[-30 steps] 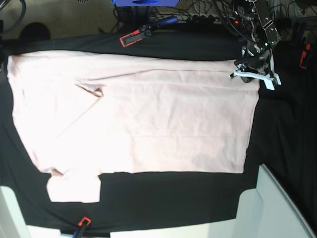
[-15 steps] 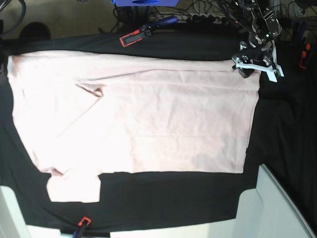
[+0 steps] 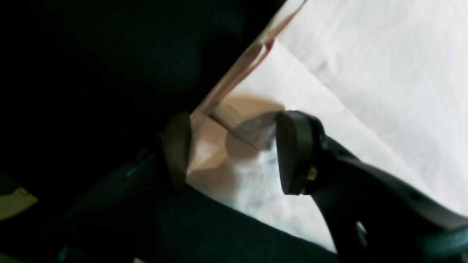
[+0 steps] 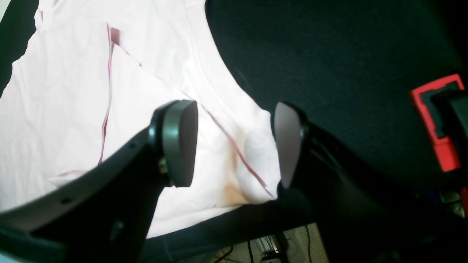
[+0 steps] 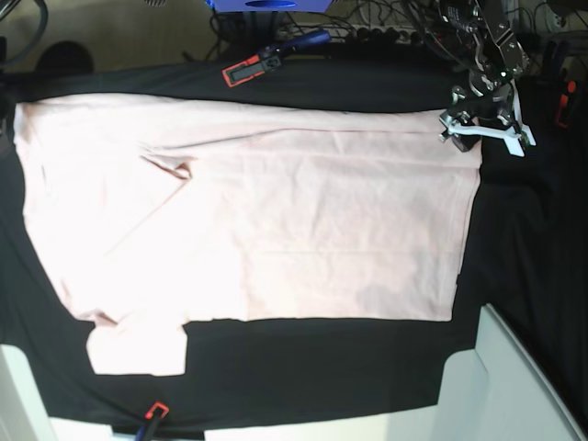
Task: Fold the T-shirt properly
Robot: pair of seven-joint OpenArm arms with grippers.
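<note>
Your left gripper [image 5: 484,129] has opened at the T-shirt [image 5: 276,220] corner, upper right; right gripper [image 4: 234,142] also open, empty.

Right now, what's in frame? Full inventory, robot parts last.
T-shirt: one, pale pink, spread flat across the table, partly folded.
Table cloth: one, black, under the shirt.
Clamps: at least three, red and black, on the cloth's far, near and right edges.
Blue object: one, beyond the far edge, cropped.
Cables: several, dark, behind the table.
Left pincer: open over the shirt's far right corner.
Right pincer: open over a shirt edge.
</note>
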